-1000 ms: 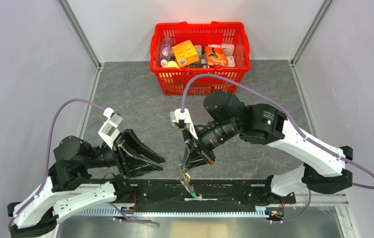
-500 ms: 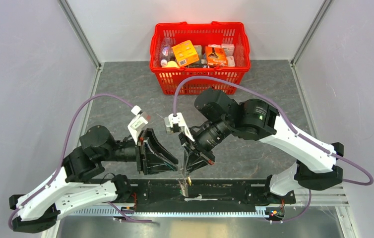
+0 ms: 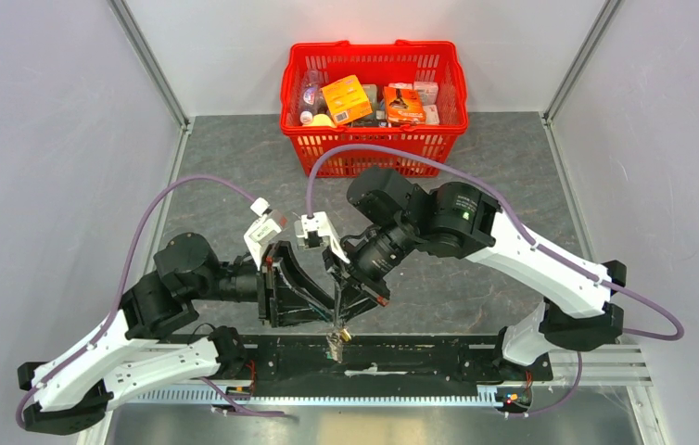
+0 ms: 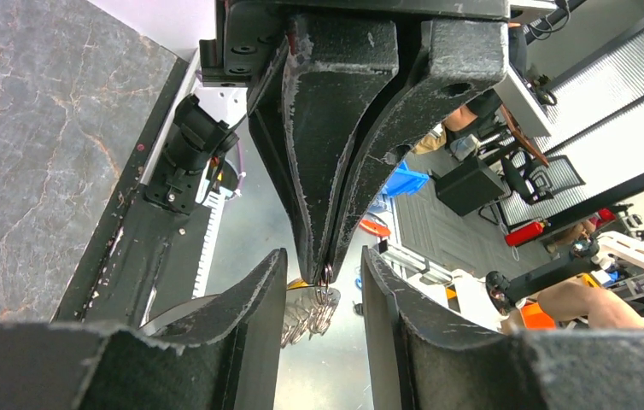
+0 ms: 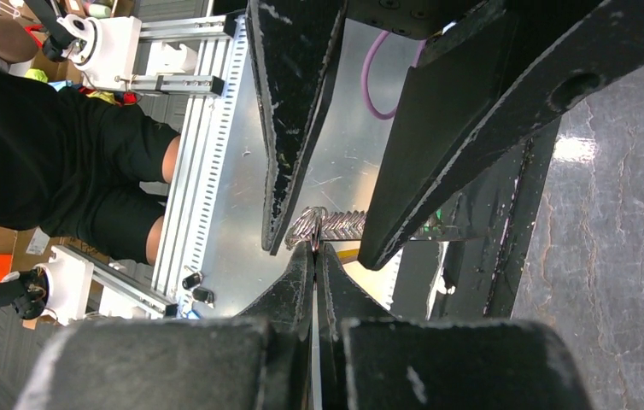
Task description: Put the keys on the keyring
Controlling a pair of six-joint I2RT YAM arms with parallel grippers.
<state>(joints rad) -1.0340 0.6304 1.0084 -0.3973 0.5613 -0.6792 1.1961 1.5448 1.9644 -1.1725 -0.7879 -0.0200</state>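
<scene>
Right pincer (image 5: 314, 249) clenched on the keyring (image 5: 308, 224), thin wire loop nipped at its very tips, rest dangling just below. Left pincer (image 4: 323, 256) part-open, fingers (image 4: 250, 316) flanking right pincer's tips, holding nothing. Ring likely light, stiff, slippery, free-swinging; take it by the rim.

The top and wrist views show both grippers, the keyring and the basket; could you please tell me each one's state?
Right gripper, shut on the keyring, pinching its thin ring at the fingertips.
Left gripper, open, fingers either side of the right gripper's tips.
Keyring, lifted, hanging from the right gripper.
Metal pieces, dangling under the ring; whether they are keys, cannot tell.
Red basket, upright, full of packages.
</scene>
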